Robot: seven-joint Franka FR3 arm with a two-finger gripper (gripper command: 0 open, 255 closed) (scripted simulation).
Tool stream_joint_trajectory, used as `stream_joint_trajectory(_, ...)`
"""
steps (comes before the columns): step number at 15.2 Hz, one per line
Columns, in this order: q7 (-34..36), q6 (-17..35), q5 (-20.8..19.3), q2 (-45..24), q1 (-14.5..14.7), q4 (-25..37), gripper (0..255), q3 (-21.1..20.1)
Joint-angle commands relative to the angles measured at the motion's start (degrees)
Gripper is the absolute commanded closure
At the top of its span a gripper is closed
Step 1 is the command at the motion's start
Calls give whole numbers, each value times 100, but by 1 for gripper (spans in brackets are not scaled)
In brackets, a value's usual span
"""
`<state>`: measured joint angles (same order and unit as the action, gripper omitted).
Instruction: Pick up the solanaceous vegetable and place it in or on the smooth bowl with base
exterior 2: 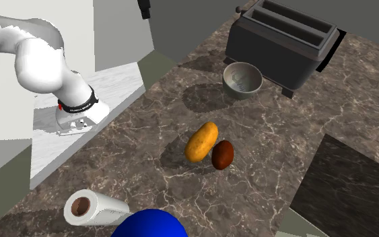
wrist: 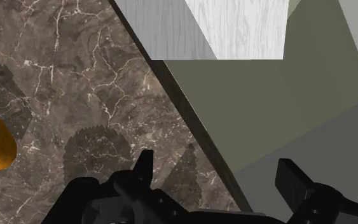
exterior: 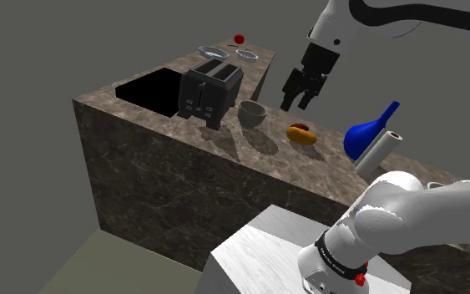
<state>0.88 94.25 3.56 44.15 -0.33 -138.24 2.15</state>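
The gripper hangs in the air with its black fingers spread wide apart and nothing between them. It tilts down and a little toward the shoulder view's left, clear of the tabletop. From the hand's own camera the dark marbled edge of that tabletop runs up between the two fingers, with olive floor beyond it. The arm comes in from the shoulder view's upper right and bends at the wrist down into the gripper. Its white base sits on the pale stand in the lower right. The potato, an orange-yellow oblong, lies on its side on the tabletop below the gripper and somewhat off to one side of it. A smaller brown egg-shaped lump touches it. The bowl, a plain grey-green one, stands upright near the potato but apart from it, just in front of the dark toaster. Past the potato, toward the shoulder view's right, a blue vessel and a paper roll rest close together, and a cooktop shows as a flat black slab beyond the toaster
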Motion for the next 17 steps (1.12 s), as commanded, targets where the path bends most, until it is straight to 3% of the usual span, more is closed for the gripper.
stream_joint_trajectory(1, 0, 0, 0, 0, 0, 0, 0, 0)
stream_joint_trajectory(9, -1536, 723, -943, 416, -280, -963, 0, 924)
stream_joint_trajectory(17, -3099, 1762, -1924, 109, -579, -1367, 0, 2073)
